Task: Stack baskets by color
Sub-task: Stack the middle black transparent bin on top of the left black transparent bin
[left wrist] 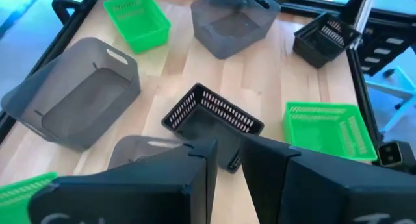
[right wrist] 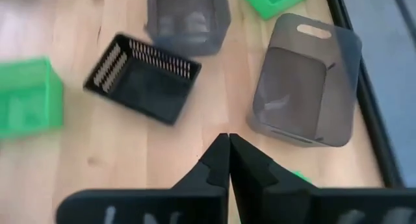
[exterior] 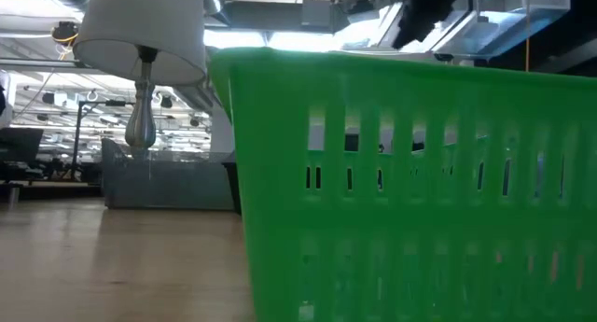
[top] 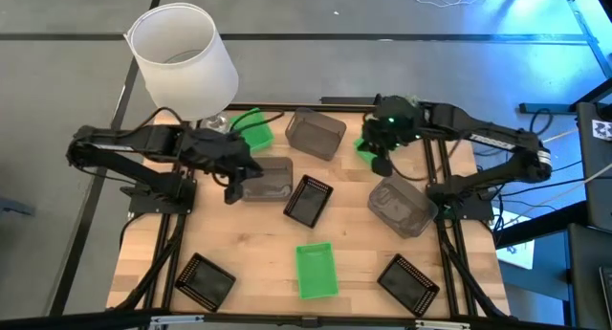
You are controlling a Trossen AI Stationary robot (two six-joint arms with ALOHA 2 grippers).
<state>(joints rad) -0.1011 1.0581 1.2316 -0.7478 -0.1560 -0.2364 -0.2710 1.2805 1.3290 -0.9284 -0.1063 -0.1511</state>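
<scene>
Baskets lie scattered on the wooden table (top: 249, 244). The green ones are at the far left (top: 253, 129), under my right arm (top: 364, 146) and near the front (top: 316, 270). The grey ones (top: 316, 132), (top: 270, 178), (top: 402, 204) stand mid-table. Black ones (top: 308, 199), (top: 204, 277), (top: 408, 284) lie among them. My left gripper (left wrist: 226, 169) hovers above the left end of a grey basket (left wrist: 136, 152), its fingers a narrow gap apart with nothing between them. My right gripper (right wrist: 228, 160) is shut and empty, raised above the table between a black basket (right wrist: 143, 78) and a grey one (right wrist: 305, 87).
A white lampshade (top: 184, 57) on a metal stem (exterior: 141, 117) stands at the table's far left corner, close to my left arm. In the low view the near green basket (exterior: 410, 191) fills most of the picture. Bare wood shows along the left near side.
</scene>
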